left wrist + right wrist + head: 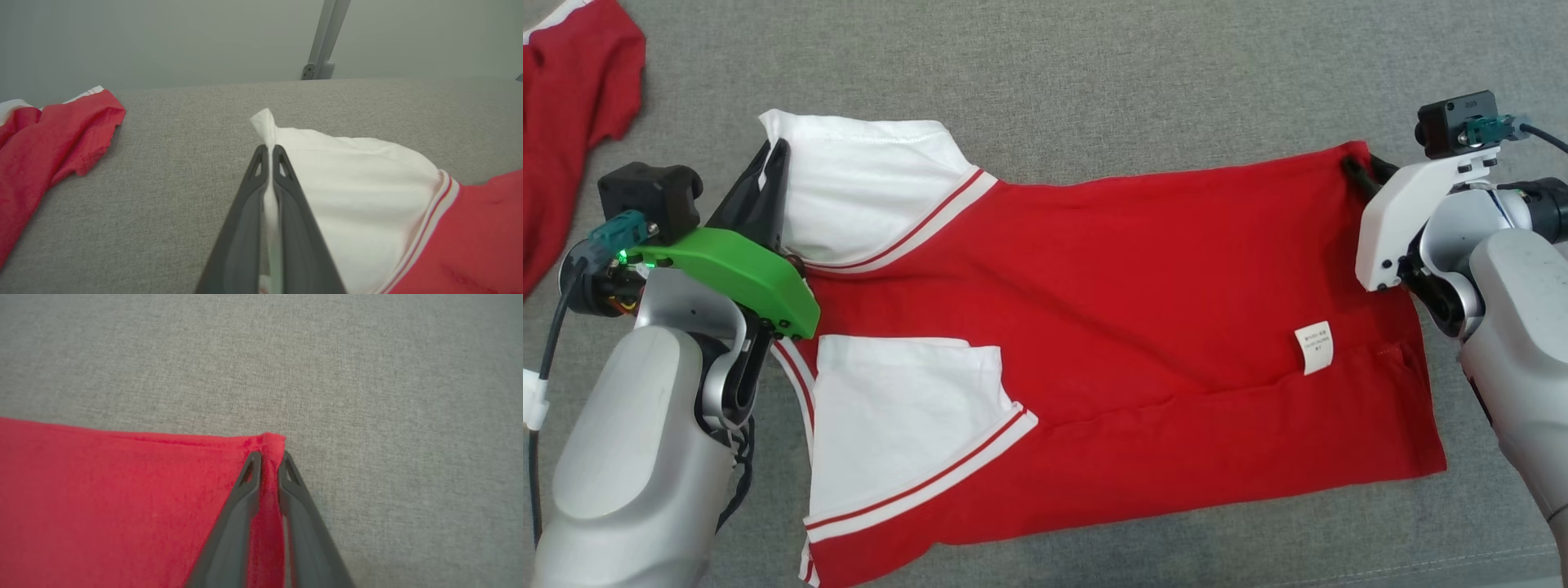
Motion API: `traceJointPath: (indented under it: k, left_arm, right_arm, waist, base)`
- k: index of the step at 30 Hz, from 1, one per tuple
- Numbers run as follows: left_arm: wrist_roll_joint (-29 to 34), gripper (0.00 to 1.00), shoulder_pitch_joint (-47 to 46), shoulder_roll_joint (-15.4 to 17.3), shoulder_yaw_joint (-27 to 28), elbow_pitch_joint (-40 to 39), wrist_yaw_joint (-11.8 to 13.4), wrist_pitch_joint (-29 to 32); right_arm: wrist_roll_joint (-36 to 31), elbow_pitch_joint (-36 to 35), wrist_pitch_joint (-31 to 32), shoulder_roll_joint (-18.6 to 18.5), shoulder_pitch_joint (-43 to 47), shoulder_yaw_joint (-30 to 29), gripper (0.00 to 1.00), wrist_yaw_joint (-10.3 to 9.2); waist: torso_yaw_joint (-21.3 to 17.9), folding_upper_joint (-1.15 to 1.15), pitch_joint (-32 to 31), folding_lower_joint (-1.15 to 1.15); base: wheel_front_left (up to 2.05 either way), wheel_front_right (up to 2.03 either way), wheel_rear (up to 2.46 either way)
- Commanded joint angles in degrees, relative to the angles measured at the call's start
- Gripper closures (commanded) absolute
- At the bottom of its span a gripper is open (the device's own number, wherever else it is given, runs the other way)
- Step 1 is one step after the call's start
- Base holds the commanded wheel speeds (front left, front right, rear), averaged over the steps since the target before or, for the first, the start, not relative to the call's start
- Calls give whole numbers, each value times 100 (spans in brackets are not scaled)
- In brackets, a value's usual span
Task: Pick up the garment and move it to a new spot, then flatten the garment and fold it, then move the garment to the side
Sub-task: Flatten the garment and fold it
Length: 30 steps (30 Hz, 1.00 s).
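Observation:
The garment (1135, 286) is a red shirt with white sleeves and striped shoulder seams, lying spread across the grey fabric surface with its hem to the right. My left gripper (772, 151) is shut on the far white sleeve's corner; in the left wrist view the white cloth (367, 183) pokes out past the closed left gripper (269, 149). My right gripper (1356, 167) sits at the far hem corner. The right wrist view shows the right gripper (269, 455) pinching that corner of the red cloth (122, 490).
A second red garment (572, 106) lies bunched at the far left, also in the left wrist view (49, 151). The grey fabric surface (1094, 73) extends beyond the shirt on all sides. A metal post (327, 36) stands behind the surface's far edge.

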Motion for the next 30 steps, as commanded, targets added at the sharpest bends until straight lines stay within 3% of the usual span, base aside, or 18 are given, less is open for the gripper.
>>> traceJointPath:
  k: [1,7,12,14,23,30]
  left_arm:
    - [-74,100,59,46,37,-23,-5,-61]
    - [-73,100,200,59,79,-155,-47,-360]
    - [-52,100,546,85,113,-454,-27,-723]
    - [185,100,746,224,56,-666,54,-914]
    - [135,100,2424,253,96,-2037,473,-1267]
    - [-33,100,3476,121,0,-2581,744,-1271]
  right_arm:
    - [48,117,-121,-17,-97,26,100,-2]
    - [159,379,-754,-55,-261,67,100,-3]
    - [373,178,-1282,-182,8,296,100,-4]
    - [487,16,-1476,-260,193,377,100,-3]
    - [756,-792,-2045,-518,1420,308,100,-3]
    - [789,-1239,-2119,-328,2333,-133,100,-3]
  waist:
    - [0,0,0,0]
    - [-20,0,-125,0]
    - [-59,0,-337,0]
    - [-70,0,-439,0]
    - [-66,0,-831,0]
    - [-23,0,-986,0]
  base:
    - [0,0,0]
    - [0,0,0]
    - [0,0,0]
    - [0,0,0]
    - [0,0,0]
    - [0,0,0]
